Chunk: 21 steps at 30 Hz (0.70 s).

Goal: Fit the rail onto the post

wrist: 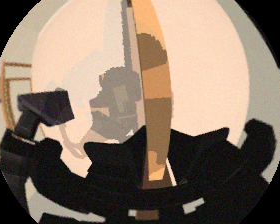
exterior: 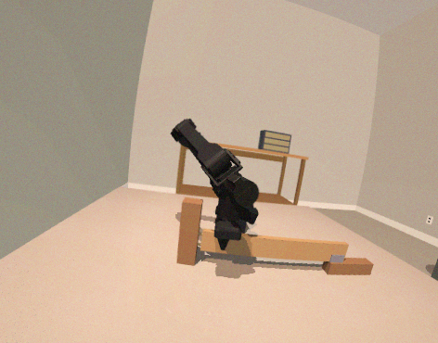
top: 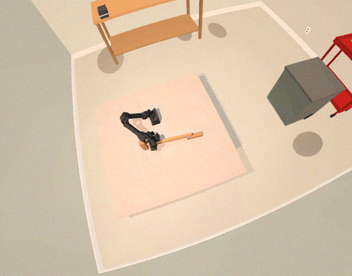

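1. The gripper [top: 153, 145] [exterior: 224, 246] [wrist: 151, 127] points down at the near end of the long wooden rail [top: 175, 139] [exterior: 292, 248] [wrist: 156, 82], its jaws clamped on the rail from both sides.
2. The near end of the rail is just beside the upright wooden post [top: 143, 145] [exterior: 189, 232]; whether the two touch, I cannot tell.
3. The pegs and holes are too small or hidden to make out.
4. The rail's near end stands above the floor mat [top: 171, 179] [exterior: 153, 301] [wrist: 206, 65], with a shadow below it.
5. The far end sits at the grey bracket [top: 189, 136] [exterior: 337, 259] on the low wooden block [top: 196, 135] [exterior: 350, 266].
6. The black arm [top: 132, 127] [exterior: 199, 146] reaches over to the rail from its base, folded at the elbow.
7. A wooden workbench [top: 154, 34] [exterior: 299, 182] stands beyond the floor mat.
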Motion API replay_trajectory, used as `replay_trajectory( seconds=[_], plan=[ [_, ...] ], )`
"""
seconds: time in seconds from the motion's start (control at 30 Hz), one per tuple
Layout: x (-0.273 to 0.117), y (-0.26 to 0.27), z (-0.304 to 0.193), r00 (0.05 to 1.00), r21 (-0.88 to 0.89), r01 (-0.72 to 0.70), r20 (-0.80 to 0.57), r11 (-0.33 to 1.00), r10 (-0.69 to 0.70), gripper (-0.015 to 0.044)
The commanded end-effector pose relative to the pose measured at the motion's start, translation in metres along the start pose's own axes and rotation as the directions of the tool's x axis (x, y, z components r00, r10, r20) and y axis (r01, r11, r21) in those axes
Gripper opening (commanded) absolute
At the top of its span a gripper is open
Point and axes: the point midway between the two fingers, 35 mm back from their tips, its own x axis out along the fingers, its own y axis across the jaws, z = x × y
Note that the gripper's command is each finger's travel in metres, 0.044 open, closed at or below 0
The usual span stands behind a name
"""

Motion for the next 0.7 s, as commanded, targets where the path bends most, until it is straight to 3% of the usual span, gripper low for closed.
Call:
replay_trajectory(
  seconds=[0.0,0.67],
  plan=[
    [-0.0002,0.0011,0.0005,1.0,-0.001,-0.001,-0.009,1.0,0.001,0.0],
    [0.002,0.0016,0.0032,1.0,-0.001,-0.001,-0.009,1.0,0.001,0.0]
  ],
)
